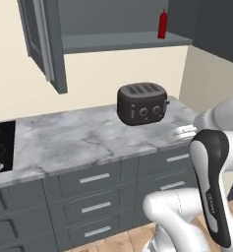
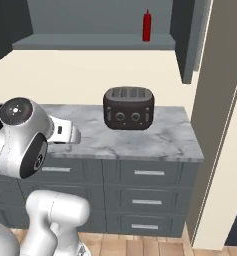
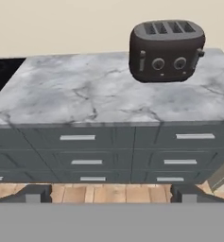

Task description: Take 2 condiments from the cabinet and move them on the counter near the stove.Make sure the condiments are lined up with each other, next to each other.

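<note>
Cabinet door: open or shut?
Open. The cabinet door swings outward, exposing the shelf with a red bottle standing upright on it.

The stove (image 1: 0,147) is cut off by the left edge; the hand is in view.

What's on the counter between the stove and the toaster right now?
Nothing: the counter is bare marble from the stove to the toaster. The left base view and the hand view both show it.
</note>
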### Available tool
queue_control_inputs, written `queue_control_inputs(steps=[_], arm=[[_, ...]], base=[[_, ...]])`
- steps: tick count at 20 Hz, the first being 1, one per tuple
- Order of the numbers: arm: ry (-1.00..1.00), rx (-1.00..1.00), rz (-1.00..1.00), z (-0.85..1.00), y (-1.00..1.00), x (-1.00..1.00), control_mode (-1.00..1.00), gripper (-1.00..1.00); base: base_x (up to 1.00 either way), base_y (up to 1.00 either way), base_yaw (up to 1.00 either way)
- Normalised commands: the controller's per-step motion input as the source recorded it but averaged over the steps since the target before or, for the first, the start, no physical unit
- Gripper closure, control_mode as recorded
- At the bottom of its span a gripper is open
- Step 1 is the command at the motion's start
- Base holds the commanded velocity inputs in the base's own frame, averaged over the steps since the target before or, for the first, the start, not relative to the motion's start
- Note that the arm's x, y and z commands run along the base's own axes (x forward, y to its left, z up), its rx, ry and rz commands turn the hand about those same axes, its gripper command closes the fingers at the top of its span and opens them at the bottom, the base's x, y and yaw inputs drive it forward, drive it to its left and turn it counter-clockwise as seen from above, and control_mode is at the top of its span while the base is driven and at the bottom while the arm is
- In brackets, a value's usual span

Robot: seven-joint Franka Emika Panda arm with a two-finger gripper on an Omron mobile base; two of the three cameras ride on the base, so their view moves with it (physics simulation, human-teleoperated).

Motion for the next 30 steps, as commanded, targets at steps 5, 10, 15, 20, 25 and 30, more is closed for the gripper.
queue_control_inputs(steps=[5,10,15,20,25,30], arm=[[0.00,0.00,0.00,0.00,0.00,0.00,1.00,-1.00],[0.00,0.00,0.00,0.00,0.00,0.00,1.00,-1.00],[0.00,0.00,0.00,0.00,0.00,0.00,1.00,-1.00],[0.00,0.00,0.00,0.00,0.00,0.00,1.00,-1.00],[0.00,0.00,0.00,0.00,0.00,0.00,1.00,-1.00],[0.00,0.00,0.00,0.00,0.00,0.00,1.00,-1.00]], base=[[0.61,-0.26,-0.07],[0.66,-0.40,-0.08],[0.67,-0.32,-0.06],[0.65,-0.28,-0.07],[0.64,-0.26,-0.08],[0.35,-0.03,-0.02]])
